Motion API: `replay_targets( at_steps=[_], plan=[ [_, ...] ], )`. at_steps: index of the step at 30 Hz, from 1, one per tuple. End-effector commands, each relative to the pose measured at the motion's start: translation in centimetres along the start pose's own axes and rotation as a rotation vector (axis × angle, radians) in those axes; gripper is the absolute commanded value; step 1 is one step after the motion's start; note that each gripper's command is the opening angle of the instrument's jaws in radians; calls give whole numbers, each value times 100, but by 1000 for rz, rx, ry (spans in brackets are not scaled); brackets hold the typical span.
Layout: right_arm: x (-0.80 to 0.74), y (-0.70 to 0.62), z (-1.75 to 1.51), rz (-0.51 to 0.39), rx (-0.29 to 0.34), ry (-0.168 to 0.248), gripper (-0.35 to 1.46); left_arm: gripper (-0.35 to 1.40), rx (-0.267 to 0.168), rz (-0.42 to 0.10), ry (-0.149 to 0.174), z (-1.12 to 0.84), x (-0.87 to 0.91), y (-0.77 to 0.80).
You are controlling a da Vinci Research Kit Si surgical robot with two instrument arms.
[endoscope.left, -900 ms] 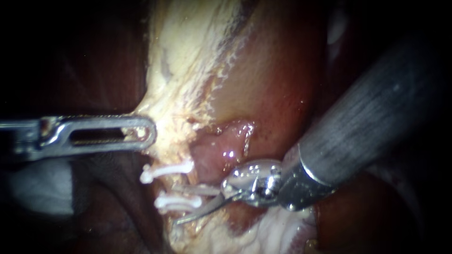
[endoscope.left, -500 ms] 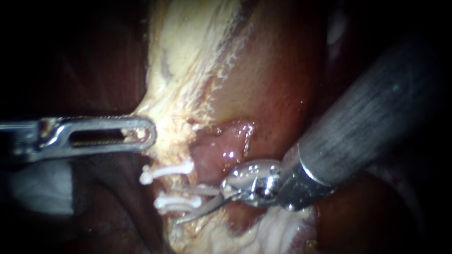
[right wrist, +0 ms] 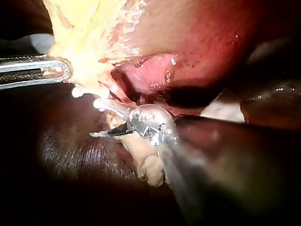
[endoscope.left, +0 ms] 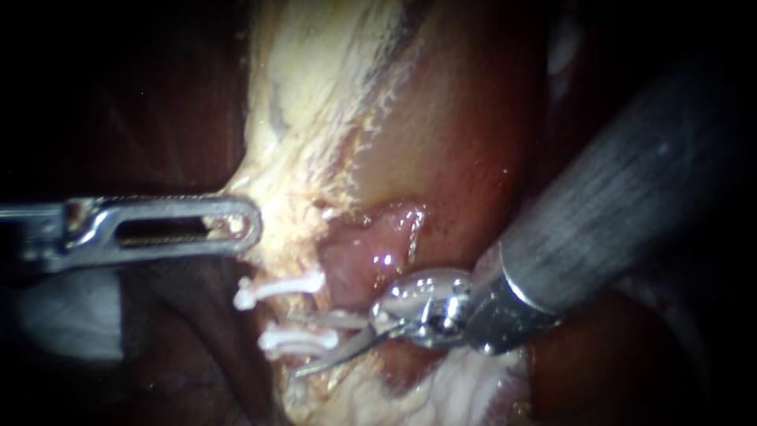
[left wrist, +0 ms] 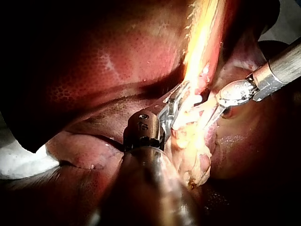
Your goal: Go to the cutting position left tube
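Here, right instrument (endoscope.left: pixel 296 344), open jaws astride tube (endoscope.left: pixel 314 304) (left instrument (endoscope.left: pixel 249 225) gripping tissue (endoscope.left: pixel 277 207))

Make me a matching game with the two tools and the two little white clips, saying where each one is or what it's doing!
As the endoscope view shows them.

Things:
1. left instrument
2. right instrument
3. upper clip
4. lower clip

Places and states:
A. lies between the two blades
B. jaws shut on the pale tissue
C. blades open
D. just below the left instrument's jaws, outside the blades

Pairs: 1-B, 2-C, 3-D, 4-A
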Motion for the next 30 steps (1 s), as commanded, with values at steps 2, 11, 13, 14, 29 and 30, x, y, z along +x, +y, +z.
replay_targets(
  at_steps=[2, 11, 13, 14, 29, 30],
  plan=[
    [0, -2, -3, -1, 2, 0, 113, -35, 1, 0, 1, -1, 0, 0],
    [5, -14, -24, 1, 1, -2, 115, -35, 2, 1, 2, -3, -1, 1],
    [7, -15, -31, 3, -2, -1, 115, -35, 2, 1, 3, -4, -2, 1],
    [7, -16, -33, 4, -4, 2, 115, -35, 3, 1, 3, -4, -2, 2],
    [10, -12, -28, 0, -8, 3, 115, -35, 6, 0, 4, -10, -4, 2],
    [10, -11, -27, 0, -8, 3, 115, -35, 6, -1, 4, -10, -4, 2]
  ],
)
